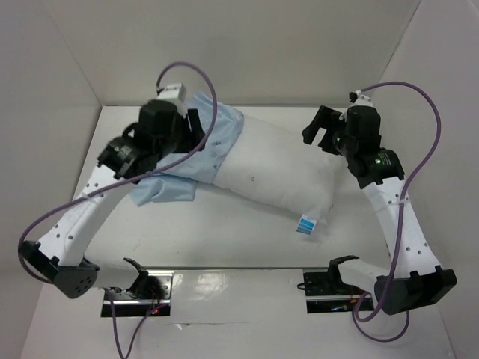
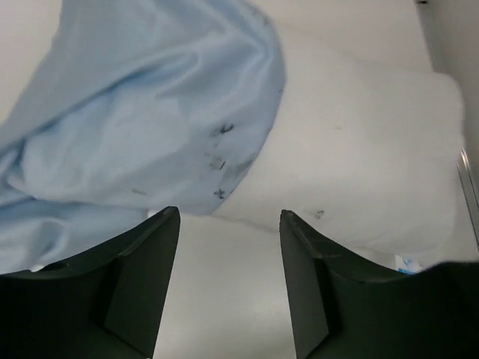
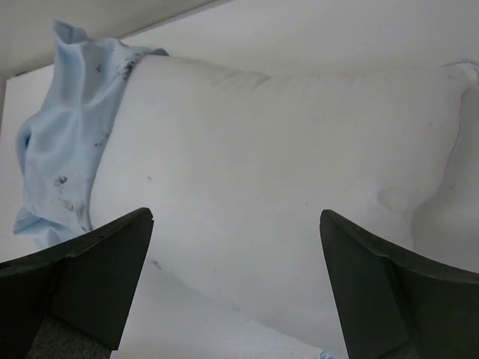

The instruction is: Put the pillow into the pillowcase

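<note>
The plump white pillow (image 1: 281, 168) lies across the middle of the table, with its blue-and-white tag (image 1: 307, 224) at the near right corner. Its left end sits inside the light blue pillowcase (image 1: 168, 187), whose rim wraps the pillow and whose slack lies crumpled to the left. My left gripper (image 1: 196, 129) is open and empty over the pillowcase's covered end. In the left wrist view the gripper (image 2: 228, 217) hovers over bare table, near the pillowcase (image 2: 142, 112) rim and the pillow (image 2: 359, 149). My right gripper (image 1: 318, 126) is open and empty by the pillow's far right end. In its wrist view it (image 3: 236, 217) faces the pillow (image 3: 284, 164), with the pillowcase (image 3: 67, 134) beyond.
White walls (image 1: 247, 45) close the table at the back and on both sides. Purple cables (image 1: 419, 97) loop over both arms. Metal mounting plates (image 1: 138, 288) sit at the near edge by the arm bases.
</note>
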You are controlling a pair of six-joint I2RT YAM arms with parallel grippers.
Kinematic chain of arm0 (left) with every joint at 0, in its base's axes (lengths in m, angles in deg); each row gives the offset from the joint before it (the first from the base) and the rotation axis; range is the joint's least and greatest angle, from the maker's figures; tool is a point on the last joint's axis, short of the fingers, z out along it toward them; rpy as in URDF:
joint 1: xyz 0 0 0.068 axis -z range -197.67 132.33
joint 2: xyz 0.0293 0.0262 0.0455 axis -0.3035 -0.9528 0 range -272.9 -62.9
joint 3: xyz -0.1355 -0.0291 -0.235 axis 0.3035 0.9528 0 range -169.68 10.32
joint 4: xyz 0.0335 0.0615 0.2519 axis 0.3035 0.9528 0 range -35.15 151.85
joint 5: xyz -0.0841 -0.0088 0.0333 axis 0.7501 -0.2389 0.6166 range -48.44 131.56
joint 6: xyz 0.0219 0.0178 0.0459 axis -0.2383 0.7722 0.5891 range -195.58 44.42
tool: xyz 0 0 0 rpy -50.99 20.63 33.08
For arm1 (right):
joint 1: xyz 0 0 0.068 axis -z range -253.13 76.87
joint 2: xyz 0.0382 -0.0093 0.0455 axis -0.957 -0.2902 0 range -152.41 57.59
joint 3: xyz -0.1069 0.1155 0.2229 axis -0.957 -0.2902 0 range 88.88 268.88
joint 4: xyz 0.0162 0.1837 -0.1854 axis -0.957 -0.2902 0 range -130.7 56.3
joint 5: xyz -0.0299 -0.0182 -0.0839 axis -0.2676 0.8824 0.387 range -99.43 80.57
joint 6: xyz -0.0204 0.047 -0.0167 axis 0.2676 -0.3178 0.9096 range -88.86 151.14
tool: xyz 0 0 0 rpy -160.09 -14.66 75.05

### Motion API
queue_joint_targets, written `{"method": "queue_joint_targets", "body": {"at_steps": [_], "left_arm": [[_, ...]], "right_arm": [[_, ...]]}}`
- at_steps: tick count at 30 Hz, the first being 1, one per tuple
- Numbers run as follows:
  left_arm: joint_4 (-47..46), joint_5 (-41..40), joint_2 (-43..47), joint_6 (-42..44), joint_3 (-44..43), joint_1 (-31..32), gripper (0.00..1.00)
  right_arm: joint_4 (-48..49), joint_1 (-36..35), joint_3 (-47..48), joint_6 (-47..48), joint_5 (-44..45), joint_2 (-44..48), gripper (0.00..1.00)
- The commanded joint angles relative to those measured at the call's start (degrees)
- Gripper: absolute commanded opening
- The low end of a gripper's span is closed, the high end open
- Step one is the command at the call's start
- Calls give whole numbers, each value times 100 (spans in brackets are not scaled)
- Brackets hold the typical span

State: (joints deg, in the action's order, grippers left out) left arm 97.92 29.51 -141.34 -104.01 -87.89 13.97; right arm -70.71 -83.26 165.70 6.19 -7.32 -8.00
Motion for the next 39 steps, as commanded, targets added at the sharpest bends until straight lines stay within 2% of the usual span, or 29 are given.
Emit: {"method": "queue_joint_targets", "body": {"at_steps": [1, 2, 3, 4, 6, 7, 10, 15, 18, 19, 20, 23, 28, 33, 37, 39], "left_arm": [[-358, -771, 157, -1029, 2288, 227, 68], [-961, -703, 362, -1138, 2724, 229, 72], [-1324, -432, 555, -1209, 3129, 229, 81], [-1754, -308, 870, -1209, 3907, 394, 85], [-2589, -297, 962, -1296, 4405, 518, 93], [-2671, -445, 962, -1349, 4520, 571, 94], [-3056, -859, 681, -1280, 4758, 712, 94], [-3953, -913, 110, -1087, 5031, 712, 94], [-4315, -1106, -312, -1025, 5031, 651, 90], [-4403, -1211, -469, -946, 4970, 651, 84], [-4456, -1464, -549, -885, 4970, 651, 83], [-4667, -1519, -847, -683, 4917, 528, 83], [-4324, -2090, -1341, -804, 4557, 475, 82], [-4404, -2133, -1543, -752, 4444, 265, 80], [-4219, -2196, -1631, -823, 4276, 62, 68], [-4219, -2196, -1536, -762, 4276, 62, 70]], "right_arm": [[-692, 37, 124, 447, -141, 167, 100], [-693, 37, -121, 447, -141, 221, 100], [-693, 37, -245, 447, -141, 282, 100], [-763, 37, -446, 447, -141, 344, 100], [-816, 37, -623, 447, -193, 344, 100], [-816, 37, -694, 447, -193, 344, 100], [-1009, 37, -957, 368, -246, 344, 100], [-1299, 240, -1405, 175, -193, 538, 100], [-1405, 415, -1651, 122, -246, 705, 100], [-1466, 494, -1713, 122, -438, 774, 100], [-1466, 651, -1844, 122, -587, 775, 100], [-1397, 1152, -2134, 262, -1229, 828, 100], [-1247, 1206, -2259, 210, -1345, 775, 100], [-1063, 1206, -2337, 210, -1485, 652, 100], [-878, 1320, -2601, 210, -1836, 529, 100], [-878, 1408, -2663, 280, -1915, 476, 100]]}}
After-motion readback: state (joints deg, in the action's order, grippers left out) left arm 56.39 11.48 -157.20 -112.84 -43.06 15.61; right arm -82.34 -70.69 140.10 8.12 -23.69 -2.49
